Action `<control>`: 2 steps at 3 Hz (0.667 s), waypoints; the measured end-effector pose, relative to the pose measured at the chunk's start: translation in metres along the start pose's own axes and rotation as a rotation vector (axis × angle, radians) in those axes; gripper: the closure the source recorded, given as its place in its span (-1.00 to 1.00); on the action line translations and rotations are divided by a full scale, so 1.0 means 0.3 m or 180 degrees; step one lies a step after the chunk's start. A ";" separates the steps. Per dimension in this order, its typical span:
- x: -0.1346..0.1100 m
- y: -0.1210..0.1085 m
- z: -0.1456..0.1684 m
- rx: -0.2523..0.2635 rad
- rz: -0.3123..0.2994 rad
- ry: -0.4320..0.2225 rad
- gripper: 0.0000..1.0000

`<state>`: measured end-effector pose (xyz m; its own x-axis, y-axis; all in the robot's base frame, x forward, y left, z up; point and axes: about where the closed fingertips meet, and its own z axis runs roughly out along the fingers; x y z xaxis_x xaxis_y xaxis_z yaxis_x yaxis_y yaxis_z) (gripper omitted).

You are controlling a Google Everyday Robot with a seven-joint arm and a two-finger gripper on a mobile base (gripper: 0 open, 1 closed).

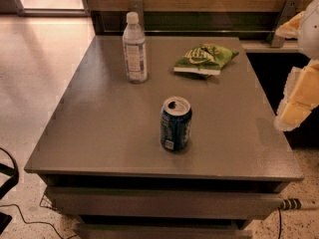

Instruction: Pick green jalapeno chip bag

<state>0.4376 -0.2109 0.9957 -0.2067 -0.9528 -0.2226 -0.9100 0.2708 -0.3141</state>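
Note:
The green jalapeno chip bag [204,58] lies flat at the back right of the grey table [99,133], crinkled, with a white-yellow logo and a pale front edge. My gripper [295,106], white and yellow, hangs at the right edge of the view, past the table's right side. It is to the right of the bag, nearer than it, and apart from it. It holds nothing that I can see.
A clear plastic water bottle [134,49] stands upright at the back, left of the bag. An open blue soda can [175,124] stands in the middle front. A wooden wall with a ledge [264,45] runs behind the table. Cables [30,218] lie on the floor.

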 end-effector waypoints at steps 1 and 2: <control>0.000 0.000 0.000 0.0000 0.0000 0.0000 -1.00; -0.029 -0.072 -0.007 0.0039 -0.0027 -0.0170 -1.00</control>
<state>0.4583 -0.2089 1.0065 -0.1792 -0.9464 -0.2688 -0.9070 0.2648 -0.3274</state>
